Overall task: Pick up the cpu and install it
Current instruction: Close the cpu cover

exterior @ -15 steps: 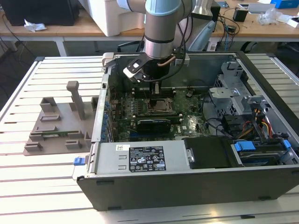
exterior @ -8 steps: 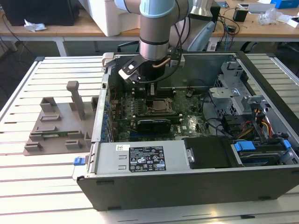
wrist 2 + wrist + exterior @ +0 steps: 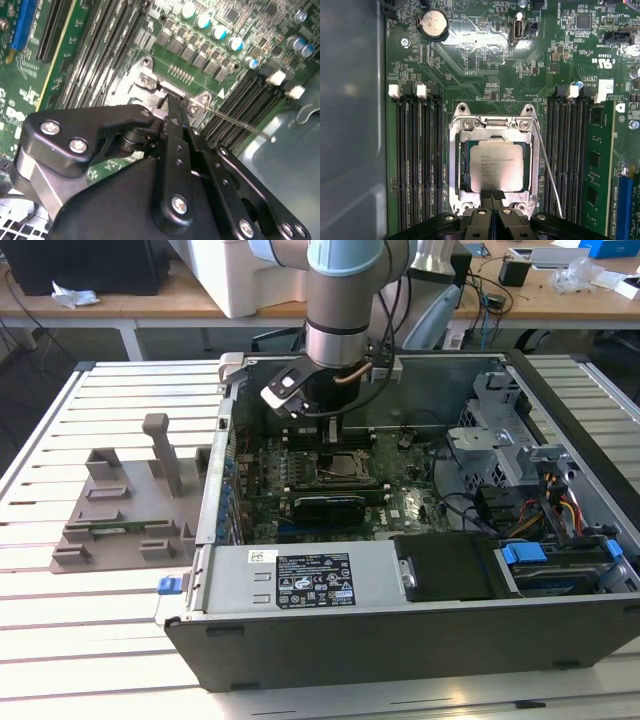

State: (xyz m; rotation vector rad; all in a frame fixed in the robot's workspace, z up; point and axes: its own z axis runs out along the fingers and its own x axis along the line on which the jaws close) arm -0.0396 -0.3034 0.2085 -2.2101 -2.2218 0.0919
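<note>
In the first wrist view the cpu [image 3: 496,167], a flat square chip with a silvery top plate, lies flat inside the metal socket frame [image 3: 456,165] on the green motherboard [image 3: 470,60]. My gripper [image 3: 492,196] hangs at the chip's edge, its two narrow fingertips pressed together with nothing between them. The second wrist view has the black gripper [image 3: 165,106] pointing down at the socket's hinge end. In the exterior view the gripper [image 3: 333,445] is inside the open computer case [image 3: 400,640], just above the socket [image 3: 345,468].
A thin wire lever [image 3: 546,165] stands up beside the socket. Black memory slots [image 3: 417,155] flank it on both sides. A grey plastic holder tray [image 3: 130,510] lies on the slatted table [image 3: 90,640] at the exterior view's left. Drive cages and cables [image 3: 540,490] crowd the case's other end.
</note>
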